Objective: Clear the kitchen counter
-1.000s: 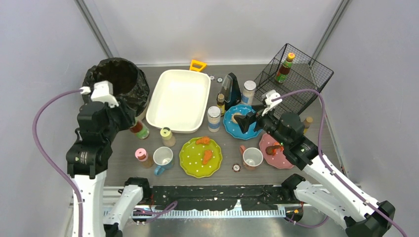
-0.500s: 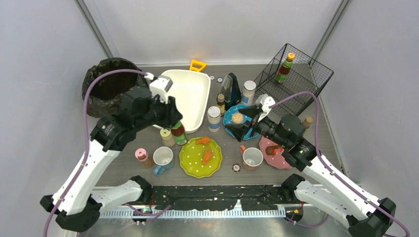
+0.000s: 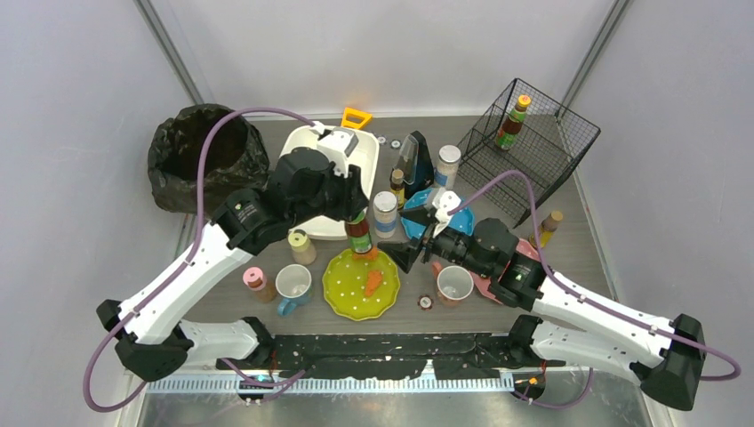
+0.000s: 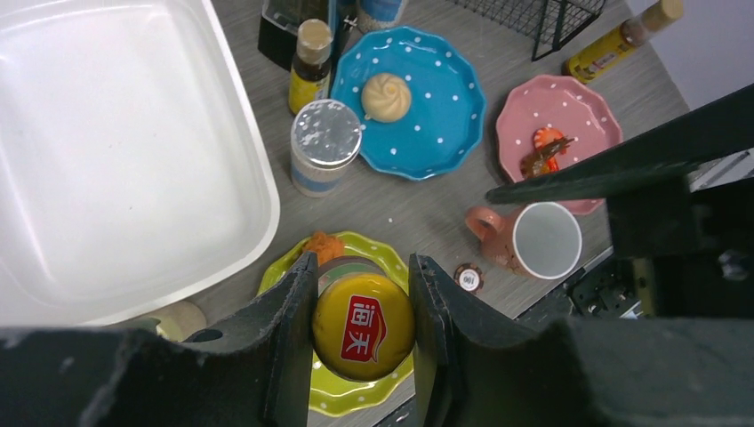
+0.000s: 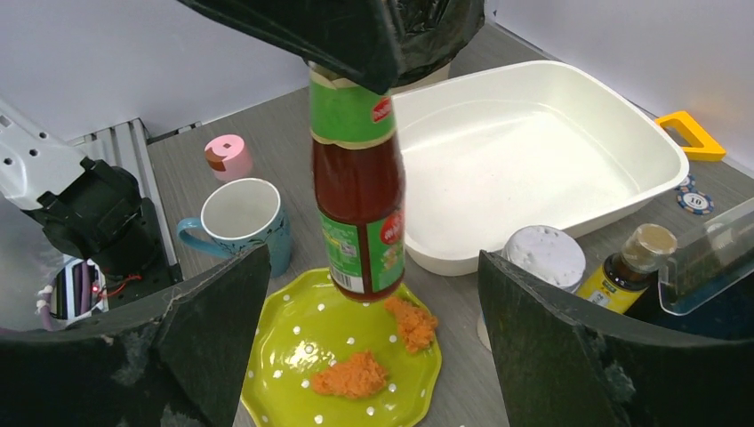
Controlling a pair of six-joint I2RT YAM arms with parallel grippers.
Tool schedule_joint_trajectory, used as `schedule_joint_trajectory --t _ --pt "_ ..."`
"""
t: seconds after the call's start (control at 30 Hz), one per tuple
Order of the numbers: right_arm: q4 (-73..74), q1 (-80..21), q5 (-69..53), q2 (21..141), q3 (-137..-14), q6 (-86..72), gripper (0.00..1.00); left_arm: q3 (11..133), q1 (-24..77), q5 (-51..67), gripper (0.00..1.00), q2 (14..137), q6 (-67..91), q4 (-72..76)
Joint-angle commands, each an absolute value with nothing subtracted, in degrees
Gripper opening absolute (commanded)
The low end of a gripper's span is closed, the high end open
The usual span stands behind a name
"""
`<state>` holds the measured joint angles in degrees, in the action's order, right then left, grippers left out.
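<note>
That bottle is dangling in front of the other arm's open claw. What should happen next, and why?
Probably the right gripper should ease forward and close around the sauce bottle. The left gripper holds it by the cap above the green plate, and the right jaws stand open facing it, so a handover looks likely.

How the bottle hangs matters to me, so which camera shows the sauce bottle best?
The right wrist view: the sauce bottle shows side-on, full length, hanging over the green plate, its top hidden in the left gripper. The left wrist view shows only its yellow cap between the fingers; the top view shows it small.
</note>
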<state>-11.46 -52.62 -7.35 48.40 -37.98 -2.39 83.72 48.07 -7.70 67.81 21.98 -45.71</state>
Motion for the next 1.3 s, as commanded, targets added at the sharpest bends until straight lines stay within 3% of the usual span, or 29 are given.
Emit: schedule_joint_trajectory --t 0.0,0.57,0.87,1.0,1.07,1.2,1.27 --pt "-18.59 -57.05 2.63 51.21 -40.61 2.39 0.91 89.67 50.64 -9.90 0.00 68.51 24.32 -36.19" --pt "-29.95 -61.54 12.01 60.06 -42.99 6.50 0.85 89.20 55.64 -13.17 0.00 72.37 27.75 -30.69" --pt "-30.74 -61.96 15.78 61.96 -43.21 5.47 0.71 88.90 57.30 -14.33 0.00 73.36 29.55 -28.83" --pt "-30.77 -61.92 16.50 62.31 -42.55 5.14 0.58 87.53 57.48 -15.13 0.00 72.50 30.26 -27.21" --pt "-30.43 -61.96 16.85 62.24 -42.33 4.93 0.46 87.12 57.46 -15.20 0.00 72.18 30.31 -26.86" --pt "-29.94 -62.01 17.01 60.83 -41.72 4.50 0.13 87.11 57.47 -15.29 0.00 71.86 29.53 -27.31" --pt "-29.37 -61.93 17.08 60.18 -41.76 4.61 0.06 87.10 57.46 -15.55 0.03 71.55 28.92 -27.43"
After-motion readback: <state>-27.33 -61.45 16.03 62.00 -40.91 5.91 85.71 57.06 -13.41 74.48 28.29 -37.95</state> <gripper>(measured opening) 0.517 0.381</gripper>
